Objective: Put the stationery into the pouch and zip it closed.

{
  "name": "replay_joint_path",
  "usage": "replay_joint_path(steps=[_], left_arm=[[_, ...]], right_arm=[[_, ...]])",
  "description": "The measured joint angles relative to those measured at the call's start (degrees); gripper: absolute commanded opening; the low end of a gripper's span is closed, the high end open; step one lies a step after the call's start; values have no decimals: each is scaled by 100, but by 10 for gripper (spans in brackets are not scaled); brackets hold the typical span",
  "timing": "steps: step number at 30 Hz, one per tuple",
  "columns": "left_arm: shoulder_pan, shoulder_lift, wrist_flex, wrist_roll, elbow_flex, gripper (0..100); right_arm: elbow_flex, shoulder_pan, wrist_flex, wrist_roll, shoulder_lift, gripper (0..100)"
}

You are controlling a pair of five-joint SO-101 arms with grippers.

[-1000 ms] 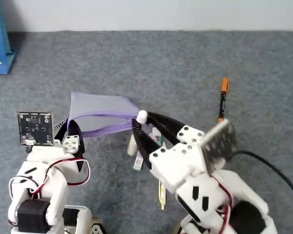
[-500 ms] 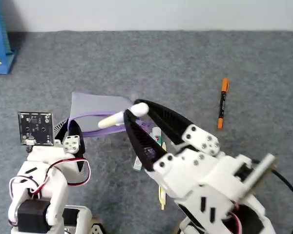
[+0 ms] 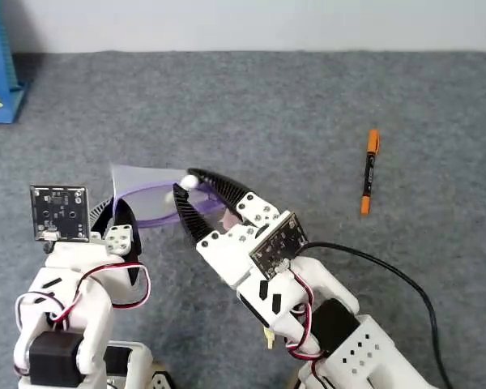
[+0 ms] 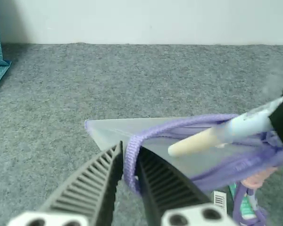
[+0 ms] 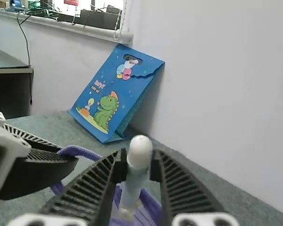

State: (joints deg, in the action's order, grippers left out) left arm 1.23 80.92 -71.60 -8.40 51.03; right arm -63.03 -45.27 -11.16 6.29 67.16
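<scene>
Grey bench (image 3: 308,105). The purple pouch (image 3: 142,180) lies near the left arm with its mouth open and rim raised. The left fingers (image 4: 114,160) are closed on the rim's zipper band, which is pinched between them. The right fingers (image 5: 117,167) are closed on a white pen (image 5: 137,155); its rounded end stands just past the tips, over the pouch mouth. Versus 0.5 s ago, the right fingers and pen have shifted left, from the pouch's right end to above its middle. The orange marker (image 3: 369,172) is unmoved, well apart to the right.

Rough grey felt-like cloth covers the table (image 3: 308,97). The pouch (image 4: 111,131) is frosted smooth plastic, the pen (image 4: 212,136) smooth plastic, the left gripper (image 4: 128,157) ridged matt black plastic.
</scene>
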Motion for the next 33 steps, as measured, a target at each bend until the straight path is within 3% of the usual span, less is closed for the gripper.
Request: replay_joint_path(steps=[4, 10, 15, 21, 27, 33], left_arm=[[-26, 0, 0, 0, 0, 11], [0, 0, 0, 0, 0, 11], [-26, 0, 0, 0, 0, 11], [-9, 0, -35, 0, 0, 11], [-9, 0, -35, 0, 70, 11], [0, 0, -35, 0, 70, 11]], right_arm=[[9, 35, -712, -79, 316, 223], [967, 316, -2734, -1081, 598, 226], [1609, 1284, -4281, -1398, 633, 223], [1600, 2734, -5389, -1424, 519, 223], [1319, 4211, -5451, -1459, -993, 226], [1319, 4870, -4114, -1459, -2892, 226]])
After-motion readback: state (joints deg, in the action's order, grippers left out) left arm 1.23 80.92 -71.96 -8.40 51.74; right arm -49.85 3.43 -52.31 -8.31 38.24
